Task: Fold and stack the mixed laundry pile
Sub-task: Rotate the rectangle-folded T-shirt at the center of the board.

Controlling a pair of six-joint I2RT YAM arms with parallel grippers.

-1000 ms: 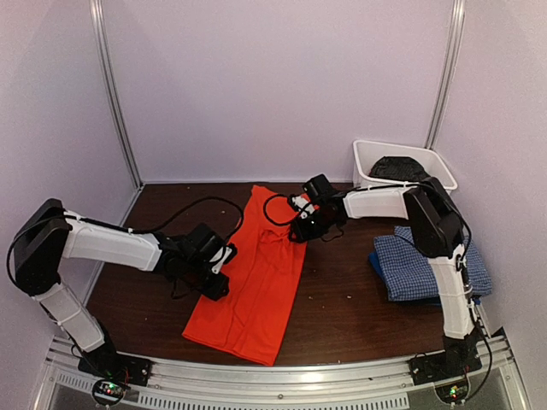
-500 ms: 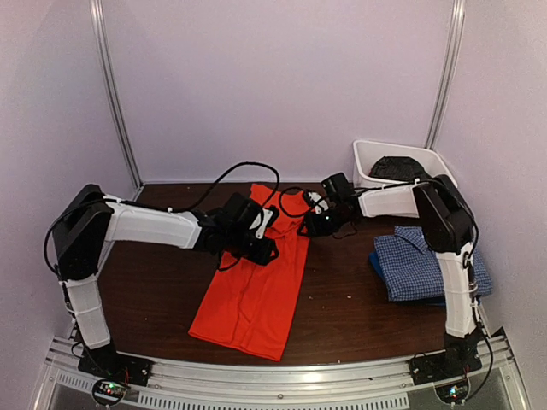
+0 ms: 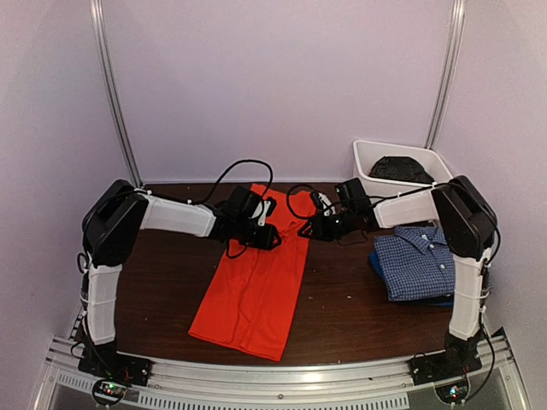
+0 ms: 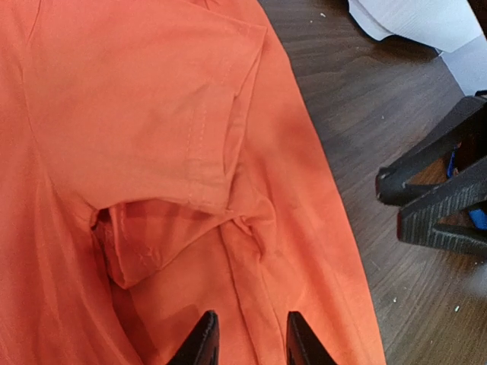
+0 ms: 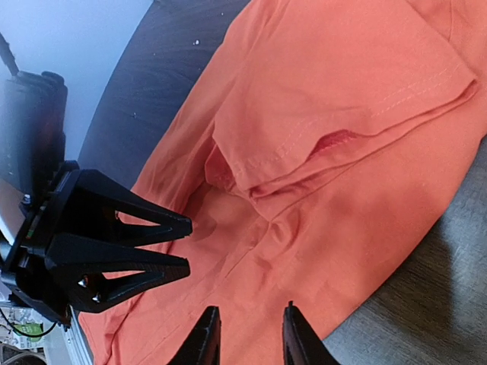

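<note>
orange t-shirt (image 3: 252,282) laid lengthwise mid-worktop (image 3: 342,299), sleeve folded inward | left hand (image 4: 247,338) fingers apart, over shirt near its upper left edge | right hand (image 5: 247,334) fingers apart, at upper right edge, facing left hand | checked shirt (image 3: 423,265) folded at right | black piece (image 3: 397,168) in white tub (image 3: 366,162)

Both white arms reach inward, tips close together. Black L end effector (image 4: 247,341) & R end effector (image 5: 247,334): jaws part-open, prob. empty.
</note>
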